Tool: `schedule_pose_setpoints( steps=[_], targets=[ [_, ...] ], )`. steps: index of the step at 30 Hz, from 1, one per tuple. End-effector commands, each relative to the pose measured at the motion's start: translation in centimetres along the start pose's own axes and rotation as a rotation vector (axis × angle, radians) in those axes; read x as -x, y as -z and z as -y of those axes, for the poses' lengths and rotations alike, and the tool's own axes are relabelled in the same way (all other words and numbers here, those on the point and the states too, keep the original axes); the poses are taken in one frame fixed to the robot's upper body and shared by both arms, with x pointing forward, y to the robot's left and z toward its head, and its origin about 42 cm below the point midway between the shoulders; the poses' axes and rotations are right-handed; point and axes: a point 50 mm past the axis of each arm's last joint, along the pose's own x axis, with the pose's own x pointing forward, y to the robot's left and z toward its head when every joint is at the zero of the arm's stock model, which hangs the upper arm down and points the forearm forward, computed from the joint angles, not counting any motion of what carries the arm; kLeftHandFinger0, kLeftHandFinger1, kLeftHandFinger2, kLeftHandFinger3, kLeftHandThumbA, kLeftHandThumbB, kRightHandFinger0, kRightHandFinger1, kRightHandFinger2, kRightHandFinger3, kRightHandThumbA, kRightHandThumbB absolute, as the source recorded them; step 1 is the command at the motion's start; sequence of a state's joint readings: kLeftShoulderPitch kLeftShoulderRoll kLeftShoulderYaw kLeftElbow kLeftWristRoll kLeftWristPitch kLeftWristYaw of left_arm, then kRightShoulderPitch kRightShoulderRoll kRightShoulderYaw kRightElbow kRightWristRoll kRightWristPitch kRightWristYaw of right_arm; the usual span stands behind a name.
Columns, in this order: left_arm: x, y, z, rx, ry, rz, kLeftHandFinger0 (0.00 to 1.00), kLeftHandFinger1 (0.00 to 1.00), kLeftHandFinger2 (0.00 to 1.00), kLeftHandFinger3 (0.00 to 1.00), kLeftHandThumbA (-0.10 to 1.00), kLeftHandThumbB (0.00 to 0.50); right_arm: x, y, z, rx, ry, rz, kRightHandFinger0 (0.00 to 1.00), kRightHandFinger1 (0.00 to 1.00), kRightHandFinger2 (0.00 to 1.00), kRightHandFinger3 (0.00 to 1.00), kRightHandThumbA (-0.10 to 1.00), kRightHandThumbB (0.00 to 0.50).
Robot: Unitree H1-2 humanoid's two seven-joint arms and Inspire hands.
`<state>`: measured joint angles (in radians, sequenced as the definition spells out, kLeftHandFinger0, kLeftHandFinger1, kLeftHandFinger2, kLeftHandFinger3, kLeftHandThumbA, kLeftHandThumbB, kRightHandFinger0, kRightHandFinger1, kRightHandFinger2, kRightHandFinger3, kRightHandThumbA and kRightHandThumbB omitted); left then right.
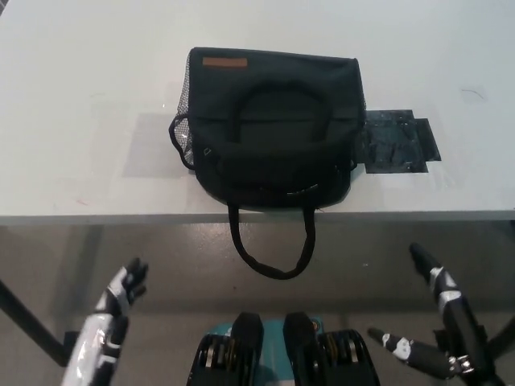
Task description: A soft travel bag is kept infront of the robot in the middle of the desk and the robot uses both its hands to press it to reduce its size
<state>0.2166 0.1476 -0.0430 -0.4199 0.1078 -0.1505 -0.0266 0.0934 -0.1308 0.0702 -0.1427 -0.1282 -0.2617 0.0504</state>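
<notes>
The travel bag [273, 129] looks like matt black woven cloth, soft and slightly slumped, with a small tan patch [224, 62] of leather-like finish near its far edge. Its left side panel [186, 92] is a pale mesh. The strap handle [270, 245] hanging over the desk edge is matt black webbing. Beside the bag lies a dark flat sheet [396, 142], glossy and crinkled like plastic film. The desk [88, 104] has a smooth, pale, faintly reflective top

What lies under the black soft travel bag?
The white desk shows around the black soft travel bag; one handle hangs over its front edge. Anything beneath is covered.
</notes>
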Motion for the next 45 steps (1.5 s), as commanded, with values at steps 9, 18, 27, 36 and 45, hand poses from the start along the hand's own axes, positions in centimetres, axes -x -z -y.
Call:
schedule_pose_setpoints(
  steps=[9,18,27,36,45],
  targets=[
    [-6.1,-9.6,-6.4,-0.138,-0.037,0.365,1.00,1.00,1.00,1.00,1.00,0.116,-5.7,-11.6,5.2,0.095,0.116,0.414,1.00,1.00,1.00,1.00,1.00,0.165],
    [-17.3,-14.2,-6.7,-0.343,-0.001,0.439,1.00,1.00,1.00,1.00,1.00,0.159,-15.6,-16.8,5.6,0.179,0.079,0.456,1.00,1.00,1.00,1.00,1.00,0.205],
    [-29.0,-16.1,-5.8,-0.525,0.115,0.352,1.00,1.00,1.00,1.00,1.00,0.209,-26.4,-20.5,2.9,0.287,-0.049,0.354,1.00,1.00,1.00,1.00,1.00,0.259],
    [-36.2,-17.3,-2.1,-0.683,0.182,0.286,1.00,1.00,1.00,1.00,1.00,0.214,-33.7,-20.4,0.2,0.351,-0.078,0.242,1.00,1.00,1.00,1.00,1.00,0.217],
    [-40.5,-14.7,0.7,-0.901,0.221,0.184,1.00,1.00,1.00,1.00,1.00,0.149,-38.5,-20.1,-0.4,0.415,-0.104,0.122,1.00,1.00,1.00,1.00,1.00,0.176]
  ],
)
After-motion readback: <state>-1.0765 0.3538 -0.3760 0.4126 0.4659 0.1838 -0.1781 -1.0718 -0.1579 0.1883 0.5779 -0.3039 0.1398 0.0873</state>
